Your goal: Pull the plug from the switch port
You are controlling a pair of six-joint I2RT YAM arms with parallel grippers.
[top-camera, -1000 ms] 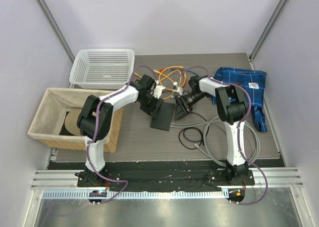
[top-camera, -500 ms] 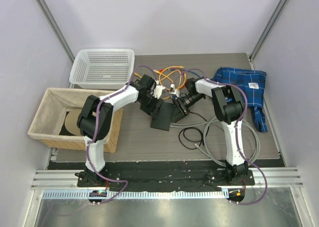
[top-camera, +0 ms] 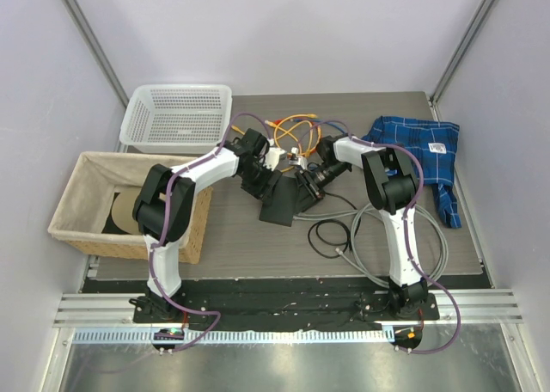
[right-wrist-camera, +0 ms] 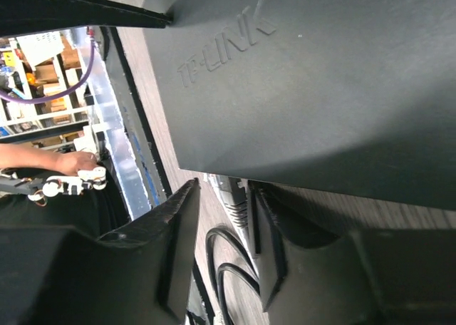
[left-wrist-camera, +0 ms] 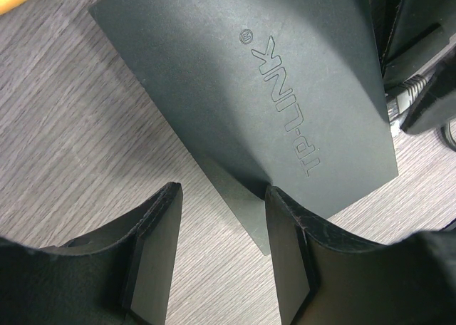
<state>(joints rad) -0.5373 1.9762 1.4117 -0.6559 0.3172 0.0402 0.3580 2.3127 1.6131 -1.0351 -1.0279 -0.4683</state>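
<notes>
We see the switch (top-camera: 280,201) tilted near the middle of the bench (top-camera: 232,237). The left pincer (left-wrist-camera: 222,192), at its 11 o'clock, is half open astride one corner, with one finger clear of it. The right pincer (right-wrist-camera: 224,189), at 2 o'clock, stands slightly parted around the grey plug (right-wrist-camera: 231,200).

The switch (right-wrist-camera: 320,75) hides its own ports, and the plug (right-wrist-camera: 230,194) shows only partly.
</notes>
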